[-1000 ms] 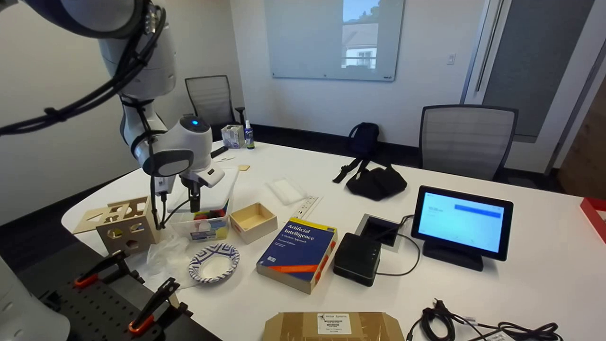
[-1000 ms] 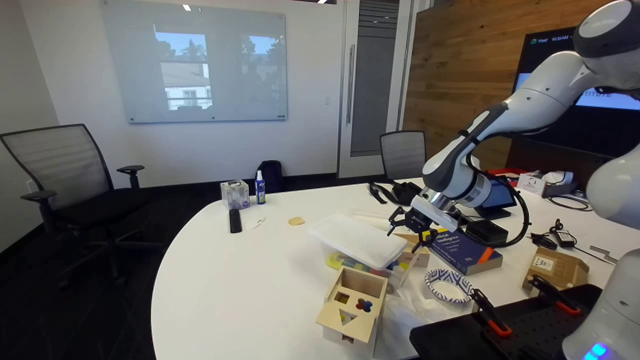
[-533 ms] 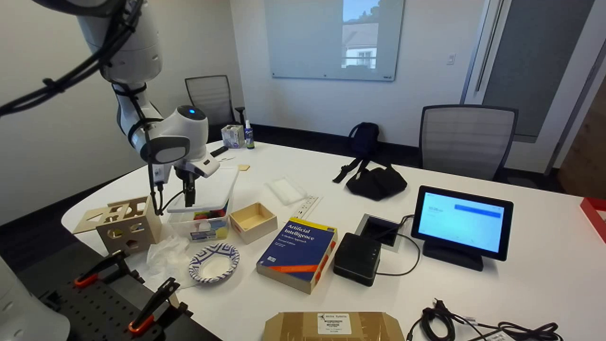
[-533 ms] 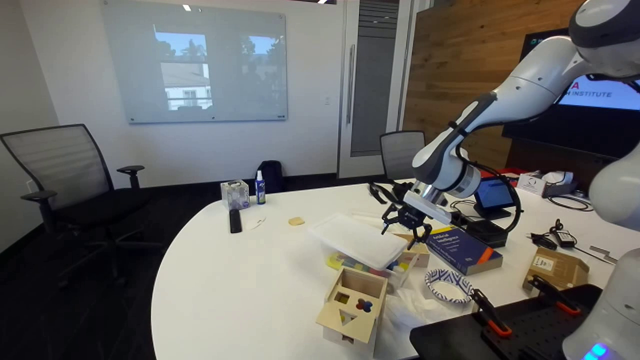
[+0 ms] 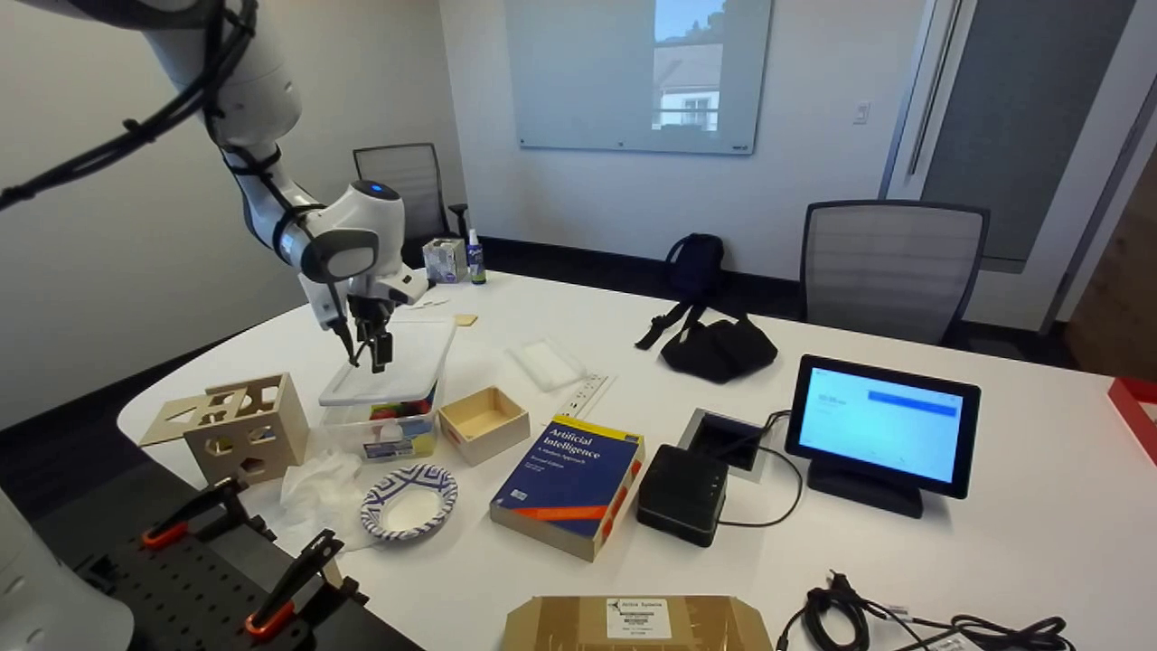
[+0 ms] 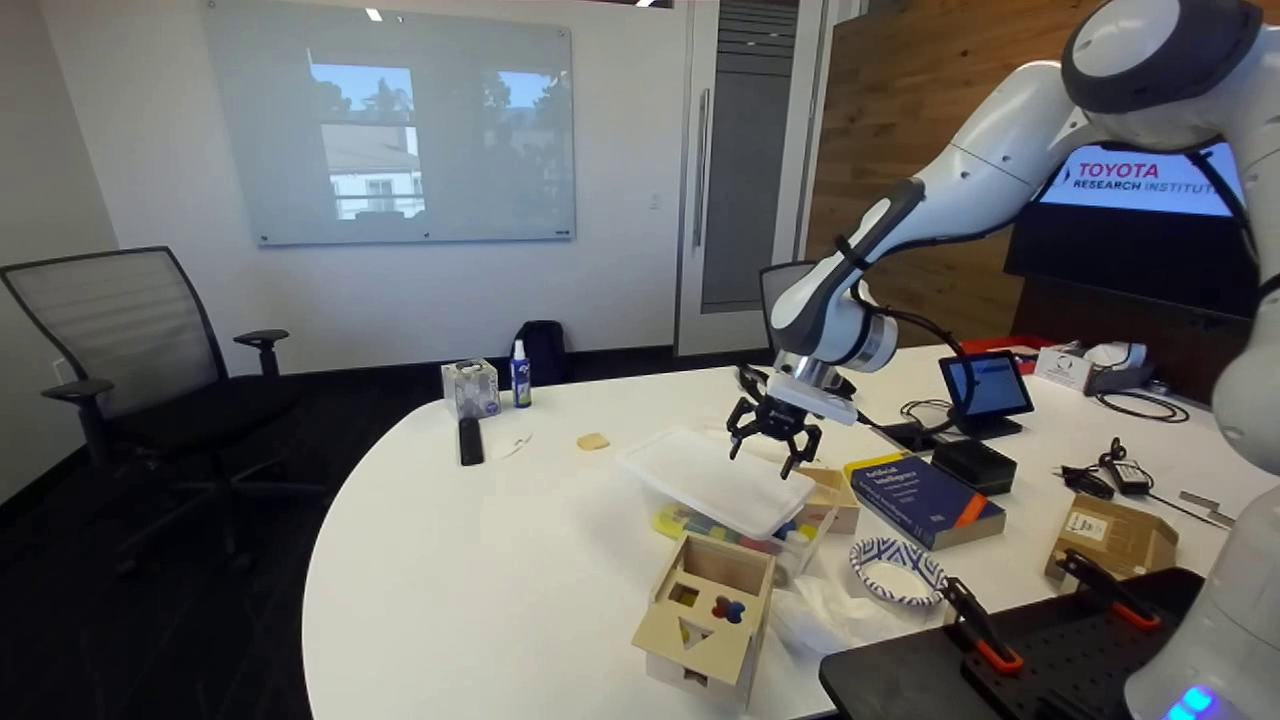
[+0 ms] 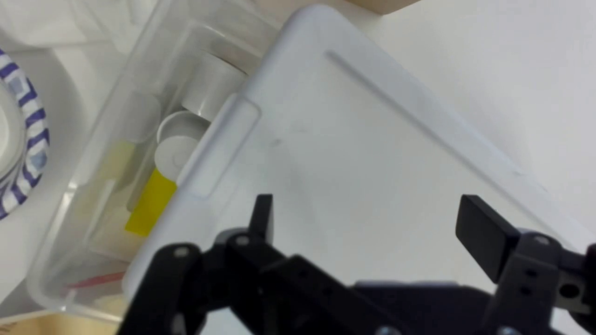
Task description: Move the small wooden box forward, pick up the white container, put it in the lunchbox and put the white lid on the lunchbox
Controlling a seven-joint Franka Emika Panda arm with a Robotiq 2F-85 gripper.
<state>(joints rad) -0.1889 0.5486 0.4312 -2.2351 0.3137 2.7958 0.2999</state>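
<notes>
My gripper [image 6: 762,457] hangs above the white lid [image 6: 690,480] with its jaws wide apart. In the wrist view the two fingers [image 7: 486,235] have nothing between them, only the lid beneath. The lid lies askew on the translucent lunchbox [image 5: 362,434], leaving the end by the bowl uncovered. Colourful items and white round containers [image 7: 212,86] lie inside; which of these is the task's white container I cannot tell. Beside the lunchbox stands the small wooden box [image 5: 484,427], with an inside that looks bare; the wrist view catches its edge [image 7: 70,325].
A wooden shape-sorter cube [image 5: 249,434], thin plastic wrapping [image 5: 316,497] and a blue-patterned bowl [image 5: 409,502] crowd the lunchbox. Past the small wooden box are a thick book [image 5: 569,479], a black device [image 5: 682,493] and a flat translucent tray [image 5: 547,364].
From near the small wooden box, my gripper has travelled farther out and over the white lid, jaws apart throughout. The tabletop things have stayed put.
</notes>
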